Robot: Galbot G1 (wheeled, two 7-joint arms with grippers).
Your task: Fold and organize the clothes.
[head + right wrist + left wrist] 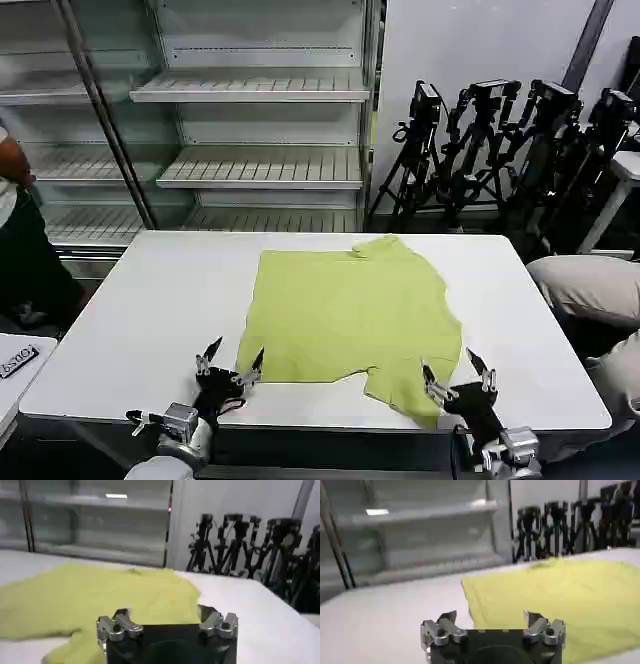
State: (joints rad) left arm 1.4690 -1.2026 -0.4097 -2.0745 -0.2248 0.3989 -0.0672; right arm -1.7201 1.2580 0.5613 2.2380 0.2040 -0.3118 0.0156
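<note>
So the lime shirt is lying mostly flat on the white table, a bit right of center, collar pointing off toward 3 o'clock on the right side. The left side looks like it's the hem, giving a straight edge running down the 9 o'clock side. The near sleeve bit at about 5 o'clock is rumpled and sags toward the table's front edge.

Both arms are sitting at the near edge. The left gripper is at about 7 o'clock from the shirt, just beside its near-left corner but not touching fabric as far as I can tell, jaws spread wide with nothing in them. In the left wrist view you can see that gripper with the shirt's edge right ahead of it. The right gripper is at 5 o'clock, right by that droopy sleeve, jaws also wide and empty. In its own wrist cam the gripper hovers with the shirt ahead and slightly to one side.

My read: this is the lining-up-for-a-grab stage, early to mid fold. Next move probably needs both grippers to drop down, pinch the near hem corner and the near sleeve, and carry them toward 12 o'clock evenly so the fabric doesn't bunch
</note>
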